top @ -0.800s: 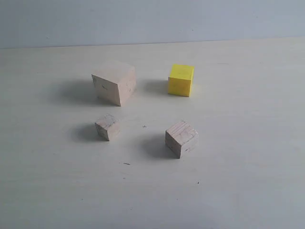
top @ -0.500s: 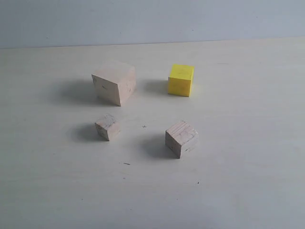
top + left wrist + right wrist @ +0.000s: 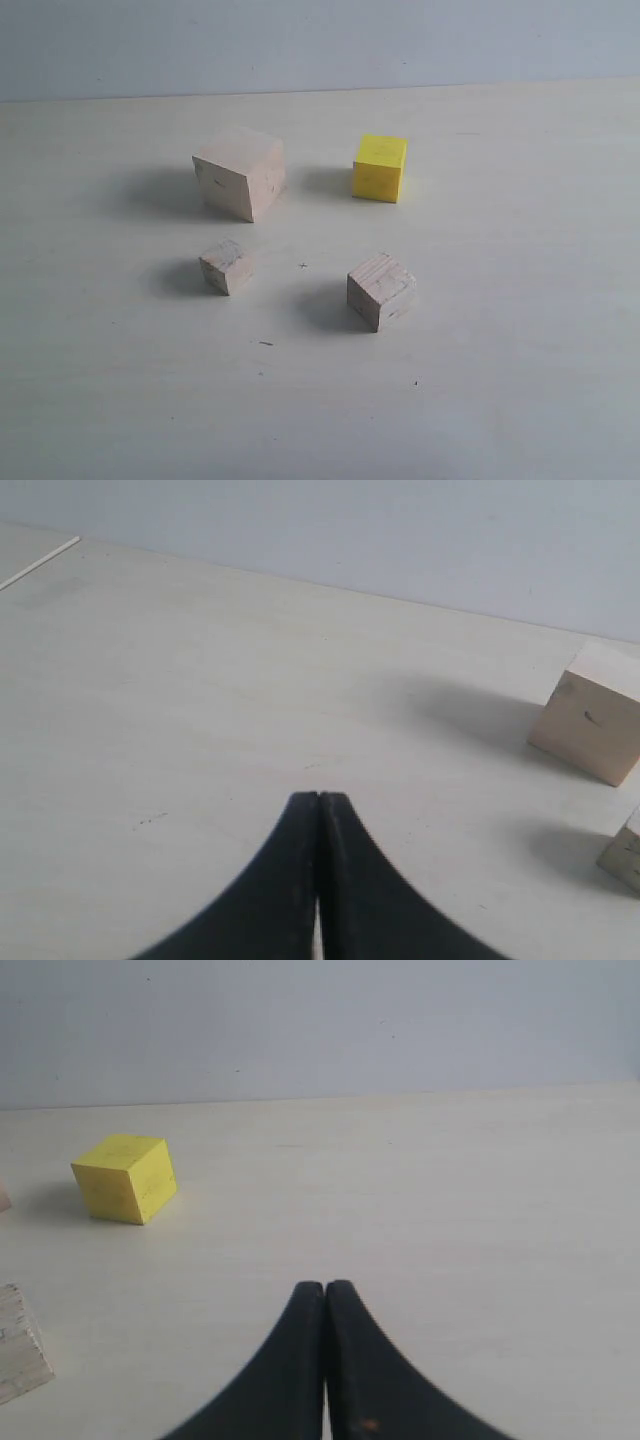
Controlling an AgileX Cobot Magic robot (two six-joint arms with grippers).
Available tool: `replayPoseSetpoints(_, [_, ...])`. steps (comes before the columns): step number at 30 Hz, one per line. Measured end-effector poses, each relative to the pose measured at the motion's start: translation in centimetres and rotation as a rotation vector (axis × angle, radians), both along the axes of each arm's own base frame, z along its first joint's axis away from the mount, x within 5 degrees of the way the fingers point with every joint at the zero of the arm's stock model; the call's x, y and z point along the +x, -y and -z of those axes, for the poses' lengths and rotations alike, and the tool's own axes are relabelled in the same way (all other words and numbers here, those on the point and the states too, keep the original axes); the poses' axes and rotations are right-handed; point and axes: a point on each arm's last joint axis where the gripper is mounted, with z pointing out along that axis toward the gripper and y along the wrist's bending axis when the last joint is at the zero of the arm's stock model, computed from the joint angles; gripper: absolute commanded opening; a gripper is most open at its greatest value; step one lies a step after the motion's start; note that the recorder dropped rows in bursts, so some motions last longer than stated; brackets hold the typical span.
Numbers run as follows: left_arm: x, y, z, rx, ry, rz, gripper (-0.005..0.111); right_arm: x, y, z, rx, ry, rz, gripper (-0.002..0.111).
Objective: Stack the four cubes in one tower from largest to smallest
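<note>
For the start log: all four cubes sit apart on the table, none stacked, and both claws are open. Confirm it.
Not quite: the left claw and the right claw are shut, tips pressed together, as the two wrist views show. The rest holds.

large cube (image 3: pixel 239 172) behind small cube (image 3: pixel 226 265), apart

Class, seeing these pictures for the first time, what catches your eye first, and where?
The yellow cube stands out, back right on the pale table. Left of it sits the large wood cube; the small wood cube and medium wood cube lie nearer, all apart.
</note>
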Motion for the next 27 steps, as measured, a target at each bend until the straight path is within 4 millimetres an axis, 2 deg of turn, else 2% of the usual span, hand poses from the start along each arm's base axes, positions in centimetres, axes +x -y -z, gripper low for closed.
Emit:
replayPoseSetpoints(6, [0.1,0.0,-0.4,0.023,0.041,0.004,0.0,0.0,0.0,0.0,0.0,0.0,0.0,0.0])
replayPoseSetpoints(13, [0.3,-0.1,-3.3,0.043,0.375,-0.003,0.0,0.0,0.0,0.0,0.0,0.0,0.0,0.0])
replayPoseSetpoints(16, [0.2,-0.1,-4.1,0.048,0.464,-0.005,0.0,0.0,0.0,0.0,0.0,0.0,0.0,0.0])
replayPoseSetpoints(24, [0.2,-0.1,-4.4,0.054,0.496,-0.006,0.0,0.0,0.0,0.0,0.0,0.0,0.0,0.0])
replayPoseSetpoints(27, [0.2,-0.1,-4.4,0.054,0.498,-0.006,0.0,0.1,0.0,-0.4,0.002,0.049,0.003,0.0])
